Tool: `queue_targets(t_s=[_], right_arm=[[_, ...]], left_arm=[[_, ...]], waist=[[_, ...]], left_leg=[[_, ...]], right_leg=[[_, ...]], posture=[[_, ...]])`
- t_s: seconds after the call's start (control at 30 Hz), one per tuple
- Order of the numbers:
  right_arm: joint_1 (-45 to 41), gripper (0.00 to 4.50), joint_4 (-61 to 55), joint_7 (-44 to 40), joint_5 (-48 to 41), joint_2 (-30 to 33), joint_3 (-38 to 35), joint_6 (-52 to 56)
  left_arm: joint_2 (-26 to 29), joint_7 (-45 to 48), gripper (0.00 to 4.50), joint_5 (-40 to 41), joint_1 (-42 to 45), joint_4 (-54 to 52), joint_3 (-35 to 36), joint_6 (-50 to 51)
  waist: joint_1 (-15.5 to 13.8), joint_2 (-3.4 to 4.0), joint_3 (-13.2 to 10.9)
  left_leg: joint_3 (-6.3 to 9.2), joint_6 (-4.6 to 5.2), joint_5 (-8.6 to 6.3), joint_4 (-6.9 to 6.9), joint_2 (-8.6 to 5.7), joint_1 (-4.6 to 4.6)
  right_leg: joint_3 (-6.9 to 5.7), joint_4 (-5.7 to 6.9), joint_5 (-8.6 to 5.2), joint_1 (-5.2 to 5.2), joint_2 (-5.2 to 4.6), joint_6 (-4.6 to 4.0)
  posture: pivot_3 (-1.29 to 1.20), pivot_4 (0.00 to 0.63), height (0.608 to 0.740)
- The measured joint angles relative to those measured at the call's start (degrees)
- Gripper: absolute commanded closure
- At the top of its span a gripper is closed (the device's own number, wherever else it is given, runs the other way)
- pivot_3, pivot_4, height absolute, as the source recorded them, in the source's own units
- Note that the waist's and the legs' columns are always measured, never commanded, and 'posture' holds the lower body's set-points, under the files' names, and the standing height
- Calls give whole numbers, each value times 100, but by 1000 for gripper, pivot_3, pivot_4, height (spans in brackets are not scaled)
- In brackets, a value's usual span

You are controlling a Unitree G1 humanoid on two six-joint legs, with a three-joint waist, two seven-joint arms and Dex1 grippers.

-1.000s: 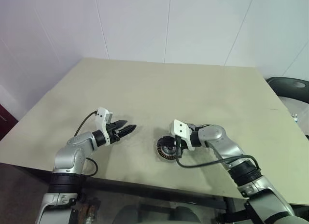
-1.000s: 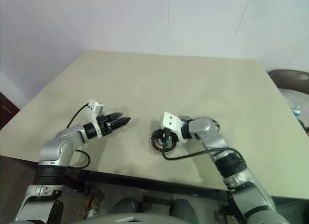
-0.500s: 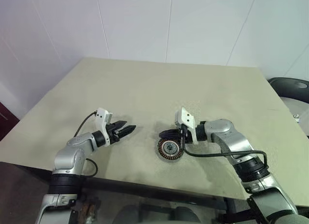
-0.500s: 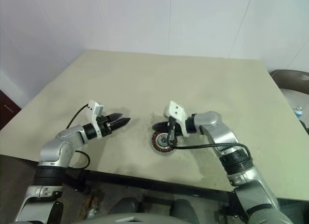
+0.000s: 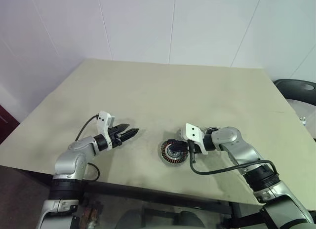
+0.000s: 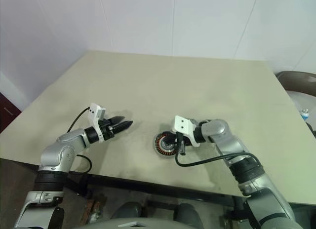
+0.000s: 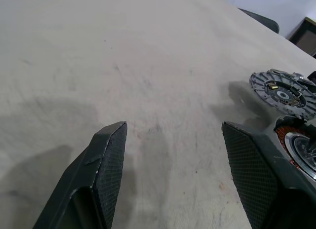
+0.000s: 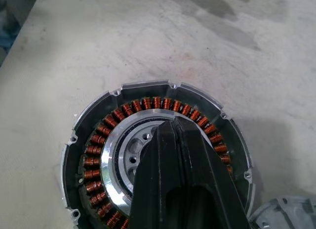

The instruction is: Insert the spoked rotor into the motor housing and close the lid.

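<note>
White wall panels stand behind a wide beige table point(image 5: 197, 95) with a matte, slightly stained top. Near its front edge lies the motor housing point(image 8: 153, 155), a shallow round silver-grey metal cup with a ring of copper-coloured windings around a pale centre. It rests flat on the table. The right gripper point(image 8: 175, 123) hangs just over the middle of this housing, with its two black fingers pressed together and nothing between them. Whether the tips touch the centre, I cannot tell. Close beside the housing, on the side of the right arm, lies a flat round silver-grey metal part with a small hub point(image 7: 282, 94); it may be the lid, but I cannot say it surely. The left gripper point(image 5: 131, 133) is held above the table, well apart from the housing and pointing past it, with its jaws spread wide and empty.
</note>
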State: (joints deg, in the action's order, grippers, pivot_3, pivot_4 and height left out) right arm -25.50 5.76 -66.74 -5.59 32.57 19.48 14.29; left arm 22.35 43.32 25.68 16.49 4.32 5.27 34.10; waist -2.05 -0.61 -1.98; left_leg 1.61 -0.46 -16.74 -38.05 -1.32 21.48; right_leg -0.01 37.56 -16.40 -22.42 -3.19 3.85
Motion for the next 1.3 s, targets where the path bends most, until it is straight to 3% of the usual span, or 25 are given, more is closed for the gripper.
queue_targets(t_s=[0.27, 0.57, 0.67, 0.93, 1.3], right_arm=[[-34, 4484, 119, -58, 105, 13, 26, -185], [-546, 4484, -191, 118, -1466, -604, -924, 1791], [-633, 4484, -382, 134, -1687, -527, -1051, 2115], [130, 4484, -357, -89, -628, 283, -178, 976], [139, 4484, -105, -98, -202, 274, -65, 269]], left_arm=[[-1, -52, 1246, 0, -63, -17, 1, -48], [0, -66, 1246, 4, -88, -39, 1, -77], [11, -62, 1246, 4, -87, -39, 2, -78], [28, -58, 1246, 5, -80, -37, 2, -80], [29, -60, 1246, 4, -80, -30, 3, -92]], waist=[[-3, 0, 0], [24, 2, -1], [-18, 1, -1], [16, 1, -1], [-6, 1, -1]], left_leg=[[0, 0, 0, 0, 0, -2], [1, 0, 0, 4, 1, 0], [1, 0, -1, 7, 0, 3], [-3, 7, -5, 9, -9, 8], [-2, 7, -5, 5, -7, 0]], right_leg=[[0, 0, 0, 2, 0, 0], [1, 0, 0, -2, -2, 0], [-1, -7, 0, -2, -5, -1], [-1, -17, -1, -3, -15, -1], [-1, -14, 0, 5, -11, -1]], posture=[[0, 0, 740], [0, 0, 740], [0, 0, 740], [0, 0, 740], [0, 0, 740]])
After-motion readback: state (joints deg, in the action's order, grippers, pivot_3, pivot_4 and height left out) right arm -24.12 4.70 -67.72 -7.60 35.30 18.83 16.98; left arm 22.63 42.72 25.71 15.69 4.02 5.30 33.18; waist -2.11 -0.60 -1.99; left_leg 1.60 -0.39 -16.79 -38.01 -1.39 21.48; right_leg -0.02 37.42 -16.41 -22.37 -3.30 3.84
